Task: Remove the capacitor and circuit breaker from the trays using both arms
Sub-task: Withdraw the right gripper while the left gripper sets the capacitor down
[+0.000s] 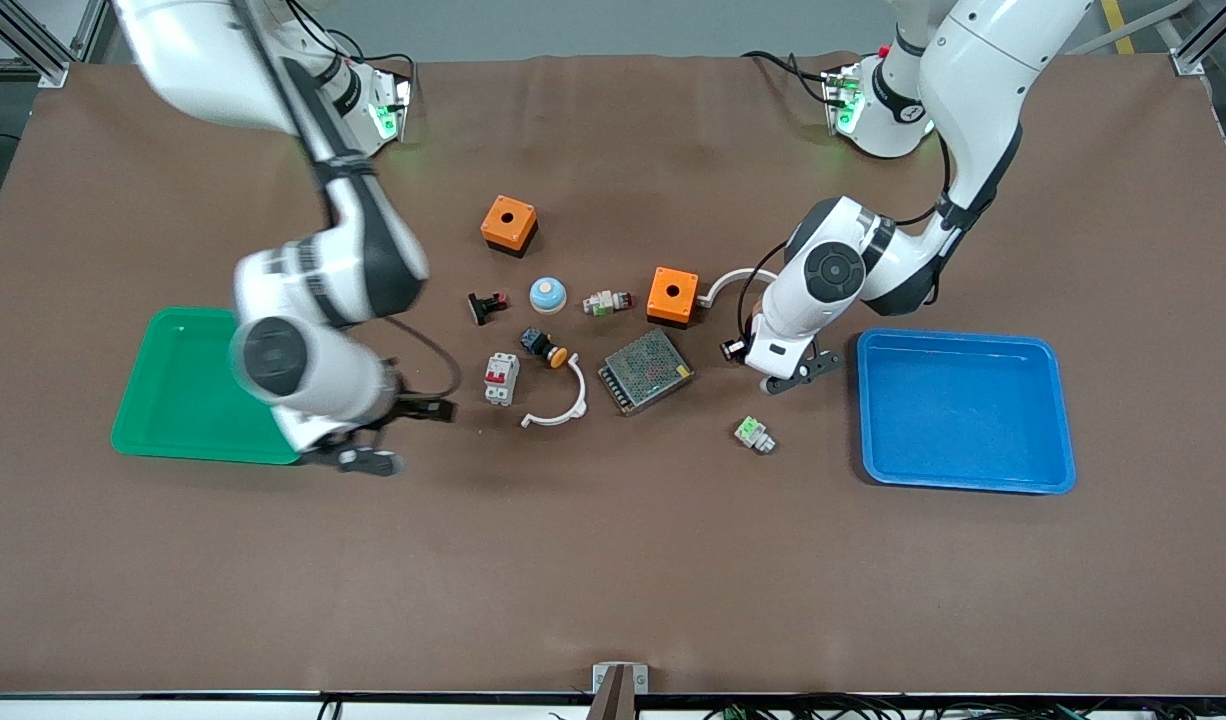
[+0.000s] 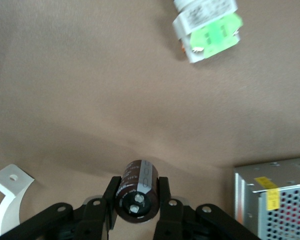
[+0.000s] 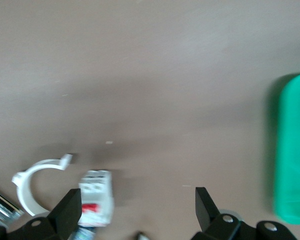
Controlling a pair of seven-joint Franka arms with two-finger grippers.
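Observation:
My left gripper (image 1: pixel 791 376) is shut on the capacitor (image 2: pixel 136 190), a short dark cylinder with two terminals on its end face. It is over the table between the metal mesh box (image 1: pixel 646 371) and the blue tray (image 1: pixel 953 410). The breaker (image 1: pixel 501 378), a white block with red levers, lies on the table beside a white curved clip (image 1: pixel 563 405). It also shows in the right wrist view (image 3: pixel 96 204), close to one finger (image 3: pixel 70 212). My right gripper (image 1: pixel 368 452) is open and empty, by the green tray's (image 1: pixel 183 380) corner, apart from the breaker.
Two orange boxes (image 1: pixel 509 224) (image 1: pixel 672 294), a blue dome (image 1: pixel 548 294), a black push button with orange cap (image 1: pixel 545 347) and a black clip-like part (image 1: pixel 487 306) lie mid-table. A white-and-green connector (image 1: pixel 754 434) lies nearer the front camera than my left gripper.

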